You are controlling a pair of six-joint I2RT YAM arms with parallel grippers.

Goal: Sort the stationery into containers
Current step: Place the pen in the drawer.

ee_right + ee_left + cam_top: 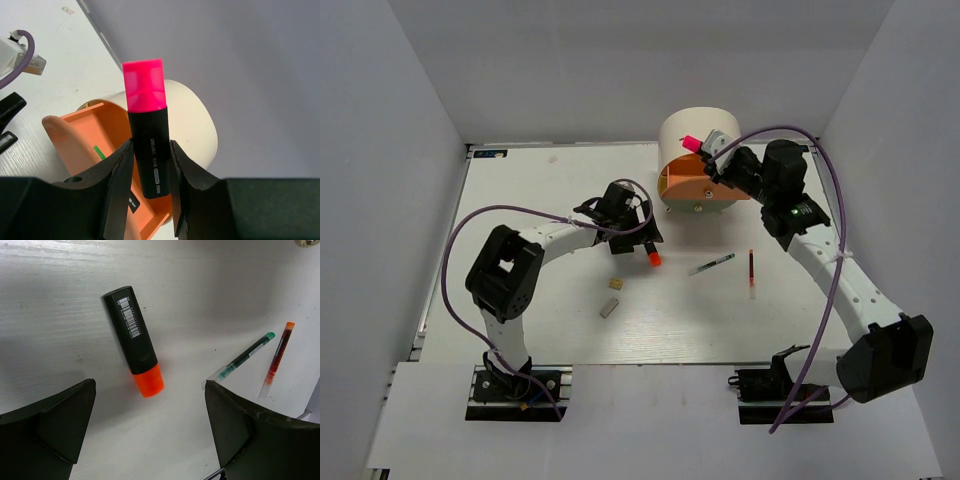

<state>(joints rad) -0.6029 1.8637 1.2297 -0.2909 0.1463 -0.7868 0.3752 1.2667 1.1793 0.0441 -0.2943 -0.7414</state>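
Item 1, pink highlighter (145, 120): clamped by its black barrel in my right jaws, cap up, held close above the pulled-out orange drawer (85, 135) of the cream unit (695, 125), though I cannot tell whether it is squarely over the tray. In my judgement, a release off-centre could glance it off the rim onto the table (540, 200), or leave it propped so the drawer will not shut. Item 2, orange highlighter (132, 340): loose on the table beneath my left jaws, which gape wide and hold nothing; it lies askew to them, so a careless closing may roll it toward the green pen (245, 357) and red pen (277, 357).
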